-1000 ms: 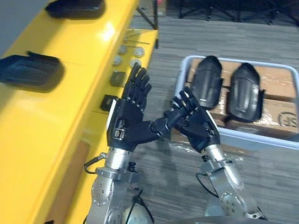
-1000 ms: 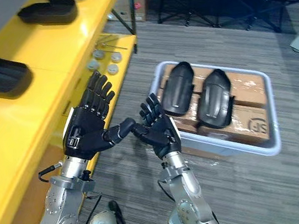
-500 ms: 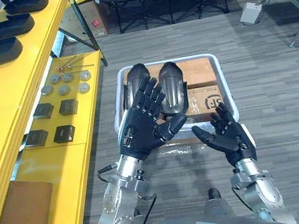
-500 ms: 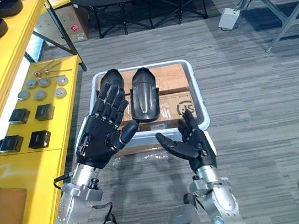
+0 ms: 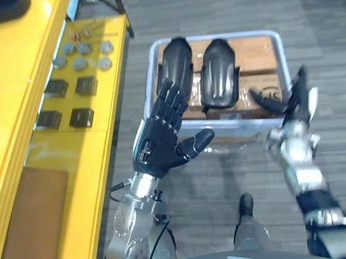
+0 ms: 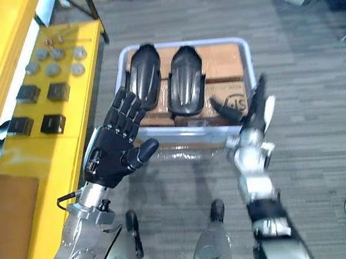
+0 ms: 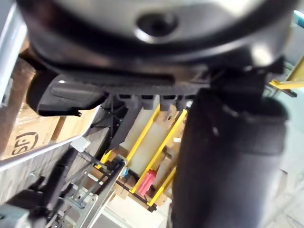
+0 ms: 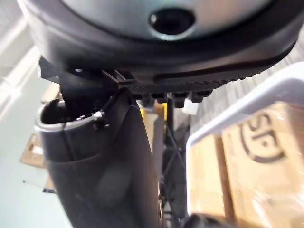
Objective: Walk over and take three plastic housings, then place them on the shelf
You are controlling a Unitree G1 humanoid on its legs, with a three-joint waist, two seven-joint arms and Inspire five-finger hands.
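I hold left robot hand point(image 5: 165, 140) and right robot hand point(image 5: 293, 103) spread, empty, by the white plastic bin point(image 5: 211, 36), ready to flank the two black curved plastic housings point(image 5: 219, 81) lying inside.

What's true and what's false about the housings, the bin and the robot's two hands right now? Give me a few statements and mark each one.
1. Two plastic housings lie side by side in the white bin. True.
2. The left hand grips a housing. False: its fingers are spread and it holds nothing.
3. The right hand is open, near the bin's right side. True.
4. The bin stands on the yellow shelf. False: it stands on the grey floor beside the shelf.
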